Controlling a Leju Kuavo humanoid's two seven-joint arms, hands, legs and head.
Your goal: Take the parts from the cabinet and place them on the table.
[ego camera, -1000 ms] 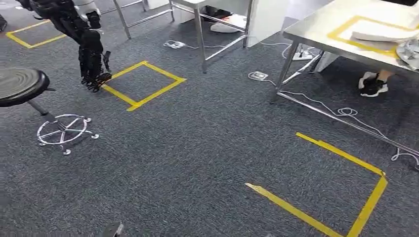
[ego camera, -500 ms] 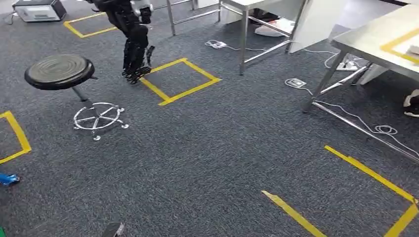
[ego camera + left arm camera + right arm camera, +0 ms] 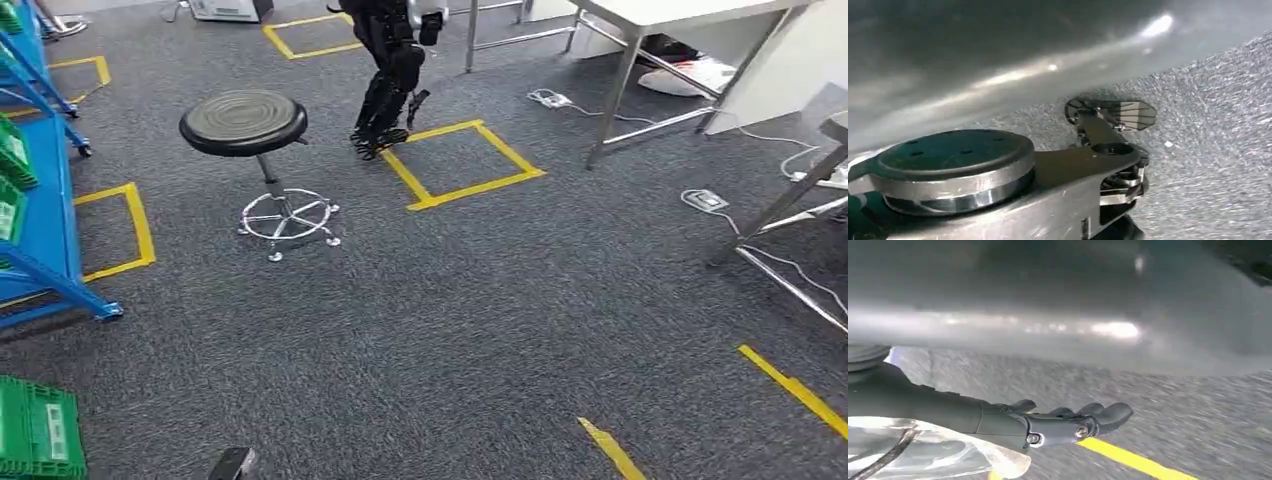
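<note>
The blue cabinet point(image 3: 48, 225) stands at the left edge of the head view, with green bins point(image 3: 12, 150) on its shelves; I cannot make out any parts in them. A corner and legs of the steel table point(image 3: 800, 190) show at the right edge. My right hand point(image 3: 1073, 422) hangs above the carpet in the right wrist view, fingers stretched out nearly straight with nothing in them.
A black round stool point(image 3: 245, 125) on a chrome base stands ahead on the left. Another robot's dark legs point(image 3: 388, 85) stand behind it by a yellow tape square point(image 3: 470, 160). A green crate point(image 3: 38, 432) lies on the floor near left. Cables and power strips point(image 3: 706, 199) lie by the table legs.
The camera has swung to the left: stool, tape square and tables have slid right in the picture, and the blue cabinet and green crate have come into view.
</note>
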